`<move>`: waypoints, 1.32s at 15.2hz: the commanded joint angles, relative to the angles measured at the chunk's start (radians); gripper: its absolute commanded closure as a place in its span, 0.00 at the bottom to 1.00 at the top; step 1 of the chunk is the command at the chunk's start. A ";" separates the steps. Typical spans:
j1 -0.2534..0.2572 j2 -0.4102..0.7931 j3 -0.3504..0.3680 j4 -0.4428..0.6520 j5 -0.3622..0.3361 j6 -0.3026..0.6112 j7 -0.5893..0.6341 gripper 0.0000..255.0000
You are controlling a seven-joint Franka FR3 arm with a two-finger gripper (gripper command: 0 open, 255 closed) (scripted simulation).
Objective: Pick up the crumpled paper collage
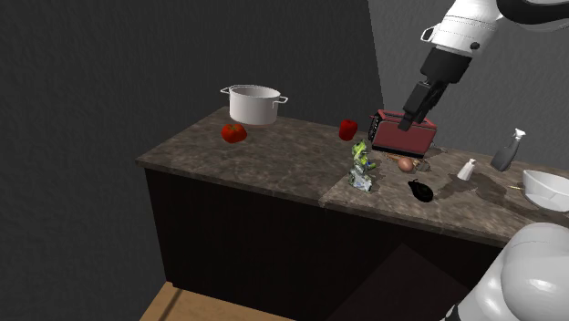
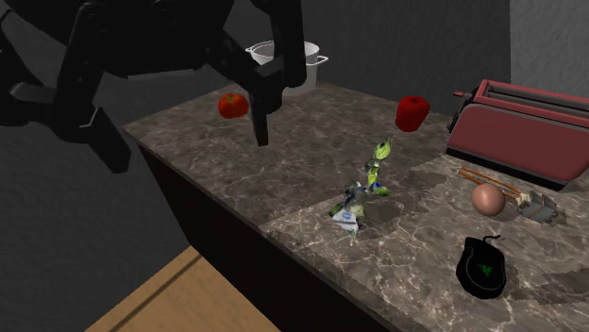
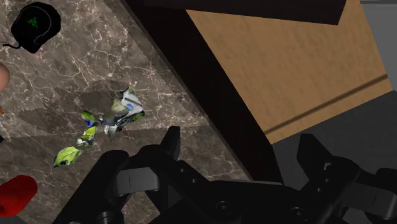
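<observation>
Crumpled paper collage (image 1: 363, 170), green, white and blue, lying on the dark marbled table (image 1: 274, 160) near its front edge. A black computer mouse (image 1: 420, 191) sits near it toward the shoulder view's right, and a red toaster (image 1: 404, 137) stands behind. Tool (image 3: 242, 143) released, fingers apart with nothing between them, raised above the table and clear of the collage

The tool (image 1: 407, 120) hangs raised, overlapping the red toaster (image 1: 419, 141); the crumpled paper collage (image 1: 363, 170) lies mid-way along the counter (image 1: 255, 162), pot (image 1: 253, 104) far left.
</observation>
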 commanded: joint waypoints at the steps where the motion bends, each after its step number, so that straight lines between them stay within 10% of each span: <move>1: 0.000 0.000 0.000 0.000 0.000 0.000 0.000 0.00; 20: -0.019 0.523 -0.384 0.132 0.033 0.314 -0.416 0.00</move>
